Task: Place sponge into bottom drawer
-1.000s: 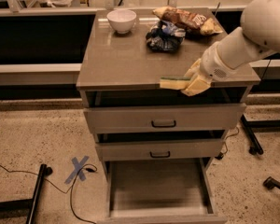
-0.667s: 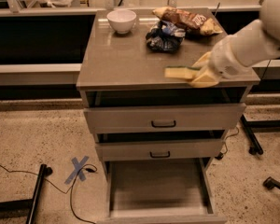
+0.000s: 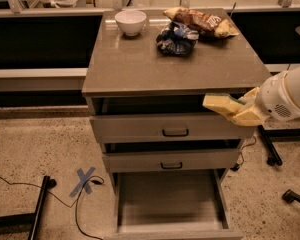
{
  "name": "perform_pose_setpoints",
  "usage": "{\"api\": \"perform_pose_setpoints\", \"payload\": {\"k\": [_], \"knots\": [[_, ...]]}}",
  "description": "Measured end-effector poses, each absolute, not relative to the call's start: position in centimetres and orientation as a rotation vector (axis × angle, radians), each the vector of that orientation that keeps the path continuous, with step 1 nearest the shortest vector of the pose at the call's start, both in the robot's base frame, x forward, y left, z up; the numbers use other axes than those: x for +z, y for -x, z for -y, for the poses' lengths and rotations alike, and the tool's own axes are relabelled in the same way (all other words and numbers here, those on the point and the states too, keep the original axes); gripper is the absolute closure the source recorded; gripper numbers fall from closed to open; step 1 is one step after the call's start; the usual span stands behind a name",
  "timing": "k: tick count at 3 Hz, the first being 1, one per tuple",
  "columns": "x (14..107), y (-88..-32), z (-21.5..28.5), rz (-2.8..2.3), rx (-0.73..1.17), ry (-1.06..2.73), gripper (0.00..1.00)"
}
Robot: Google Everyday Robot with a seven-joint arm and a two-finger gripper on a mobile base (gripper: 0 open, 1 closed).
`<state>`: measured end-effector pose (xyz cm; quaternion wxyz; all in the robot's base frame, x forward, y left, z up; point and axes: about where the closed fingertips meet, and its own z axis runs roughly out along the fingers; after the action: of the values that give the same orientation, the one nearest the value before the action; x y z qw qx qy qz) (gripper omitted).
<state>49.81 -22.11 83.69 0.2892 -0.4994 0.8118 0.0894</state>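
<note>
- Hand [image 3: 236, 110] at the right of the camera view, at the end of a white arm [image 3: 290, 95] entering from the right edge; it sits off the front right corner of the counter [image 3: 140, 66], level with the top drawer [image 3: 140, 129].
- Hand state: pale yellowish fingers [image 3: 247, 115] closed on the sponge [image 3: 220, 103], gripping it at its right end.
- Sponge is held in the air, lying roughly flat and pointing left; the pale yellow foam faces the camera. It overlaps the right end of the top drawer front and is clear of the counter surface.
- Bottom drawer [image 3: 167, 199] is pulled well out toward the camera, with a plain grey interior. It lies below and to the left of the sponge, well apart from it.
- Top drawer and middle drawer [image 3: 140, 161] each carry a black loop handle; a dark gap shows above each front.
- Counter rear holds a white bowl [image 3: 130, 21] at back left, a dark blue bag [image 3: 176, 38] near centre and a snack bag [image 3: 200, 21] at back right, just beside the blue one.
- Floor: a blue tape cross [image 3: 85, 180] left of the cabinet, with a black cable [image 3: 75, 211] running past it.
</note>
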Motion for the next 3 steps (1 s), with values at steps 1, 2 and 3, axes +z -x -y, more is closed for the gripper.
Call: {"api": "perform_pose_setpoints", "payload": {"k": [1,2,3], "knots": [[83.7,-49.8,22.1,-2.167,0.239,1.333,1.0],[78.5,-50.1,21.4,-2.194,0.373,1.326,1.0],[65.9,-47.6,17.8,-2.205,0.747,1.335,1.0]]}}
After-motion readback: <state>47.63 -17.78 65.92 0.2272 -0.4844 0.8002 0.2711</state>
